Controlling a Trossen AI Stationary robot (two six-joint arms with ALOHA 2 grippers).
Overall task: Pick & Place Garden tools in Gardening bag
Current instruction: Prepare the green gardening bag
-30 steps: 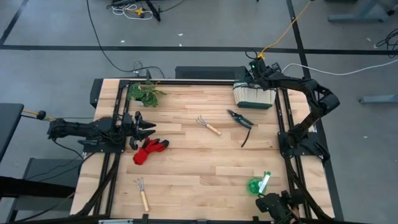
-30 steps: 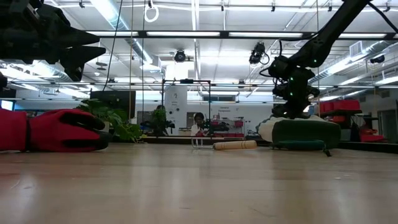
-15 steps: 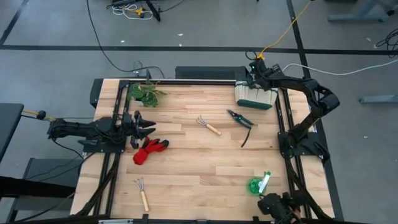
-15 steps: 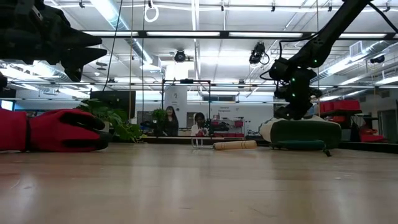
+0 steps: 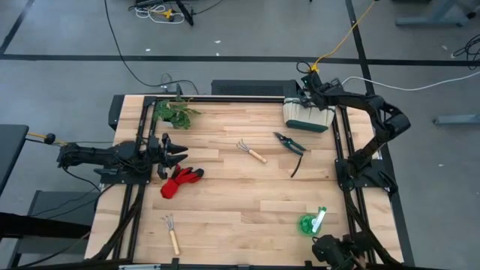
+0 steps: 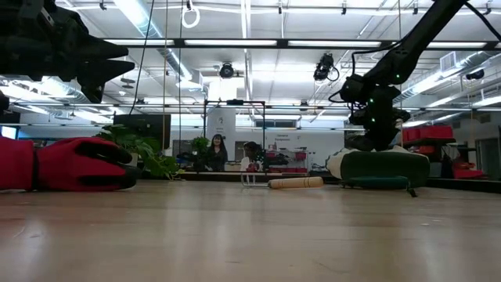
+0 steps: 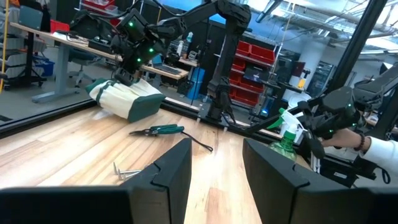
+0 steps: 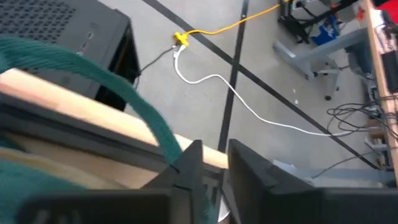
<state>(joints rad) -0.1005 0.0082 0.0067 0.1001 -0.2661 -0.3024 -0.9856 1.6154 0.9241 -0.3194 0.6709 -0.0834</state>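
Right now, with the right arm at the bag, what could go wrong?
The right tool is open at a green handle of the gardening bag, which sits at the table's far edge; pulling could tip it or drag it off. The pruning shears lie near, so a sliding bag might push them.

Bag (image 5: 306,116) sits at the worktop's (image 5: 240,202) far right corner, shears (image 5: 289,142) just in front of it, one rake (image 5: 250,151) mid-worktop. Gloves (image 5: 180,181) lie left, plant (image 5: 174,112) far left, second rake (image 5: 172,234) near left.
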